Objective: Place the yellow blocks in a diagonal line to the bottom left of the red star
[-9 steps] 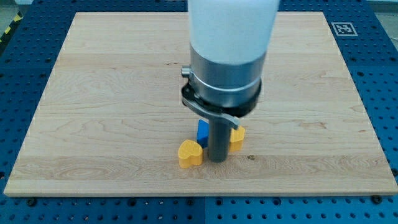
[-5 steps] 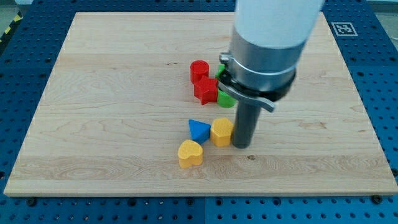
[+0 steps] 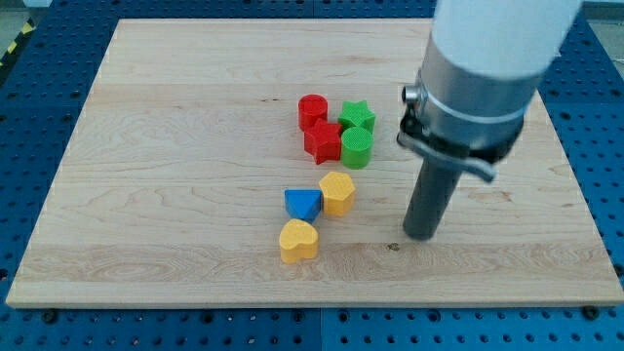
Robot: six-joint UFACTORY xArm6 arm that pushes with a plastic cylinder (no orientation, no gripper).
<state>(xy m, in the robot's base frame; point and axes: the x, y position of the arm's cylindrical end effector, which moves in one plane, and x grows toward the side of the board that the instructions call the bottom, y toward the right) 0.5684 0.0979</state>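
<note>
Resting on board (image 3: pixel 146 146), my tip (image 3: pixel 420 235) right of yellow hexagon (image 3: pixel 337 192), apart; yellow heart (image 3: pixel 298 240) below-left; no gripper fitted.

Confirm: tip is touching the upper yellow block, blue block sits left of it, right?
Not quite. The camera view shows my tip standing apart from the yellow hexagonal block, off to the view's right. The blue triangular block does sit left of that yellow one.

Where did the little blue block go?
The blue triangular block sits near the middle of the board's lower half, touching the yellow hexagonal block on its right, with the yellow heart block just below it.
</note>
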